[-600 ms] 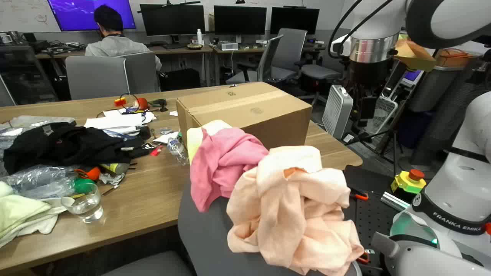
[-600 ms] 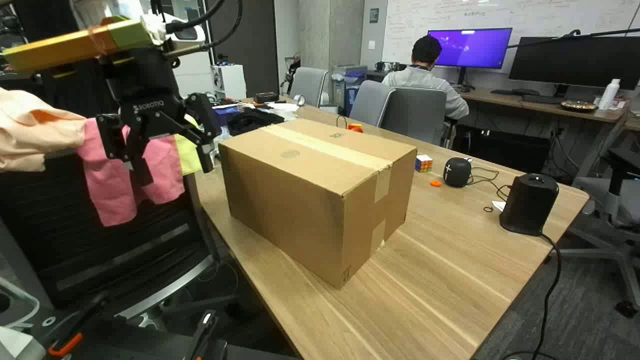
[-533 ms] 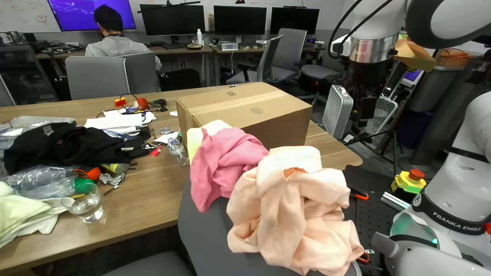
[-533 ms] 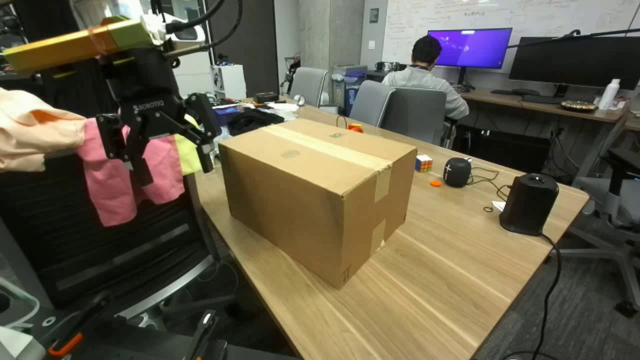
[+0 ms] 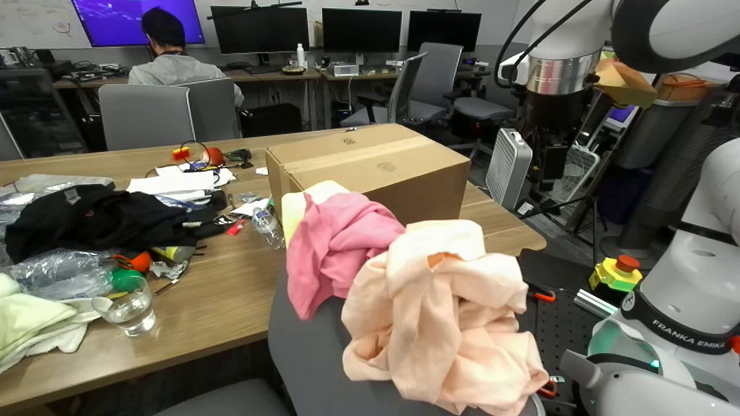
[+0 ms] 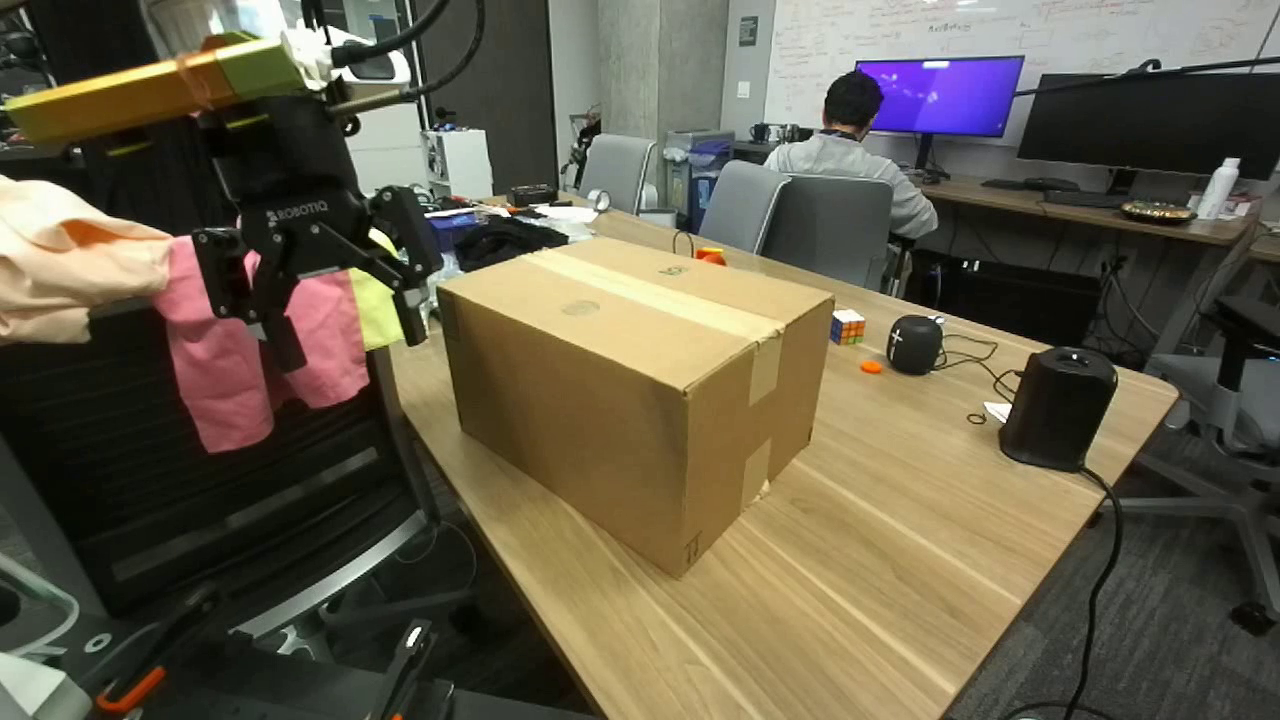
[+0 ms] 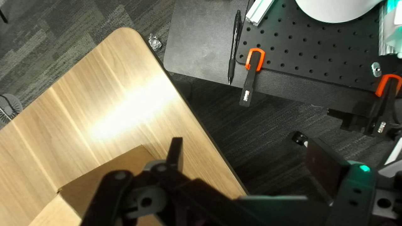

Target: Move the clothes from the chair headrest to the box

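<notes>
I am watching the gripper (image 6: 350, 333) hovering with its fingers (image 6: 410, 312) spread wide apart. In the wrist view I am seeing the edge of the wooden table (image 7: 103, 88) running between them, with part of the cardboard box (image 6: 570, 410) showing at lower left. The box is sitting on the table near the office chair (image 5: 312, 358), its top taped over. Across the back of the chair a peach cloth (image 5: 439, 318) is lying bunched, a pink cloth (image 5: 341, 248) is hanging just beside it, and a yellow cloth (image 5: 293, 211) is peeking out past the pink one. In an exterior view the gripper is overlapping the pink cloth, but it is hanging apart from all three.
</notes>
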Controlling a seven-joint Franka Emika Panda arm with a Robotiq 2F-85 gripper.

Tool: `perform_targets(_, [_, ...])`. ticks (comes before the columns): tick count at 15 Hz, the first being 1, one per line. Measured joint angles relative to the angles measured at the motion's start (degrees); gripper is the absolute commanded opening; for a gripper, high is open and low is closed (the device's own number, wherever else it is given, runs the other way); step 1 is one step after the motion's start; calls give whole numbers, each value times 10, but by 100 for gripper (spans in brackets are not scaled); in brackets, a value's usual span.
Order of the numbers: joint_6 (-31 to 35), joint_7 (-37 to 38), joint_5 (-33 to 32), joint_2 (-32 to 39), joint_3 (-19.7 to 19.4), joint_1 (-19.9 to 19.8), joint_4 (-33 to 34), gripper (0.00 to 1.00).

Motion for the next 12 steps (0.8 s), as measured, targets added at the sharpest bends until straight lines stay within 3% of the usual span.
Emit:
perform_targets(5, [4,0,1,2,1,19,2,100])
perform_targets(12, [65,38,56,3,50,106,7,100])
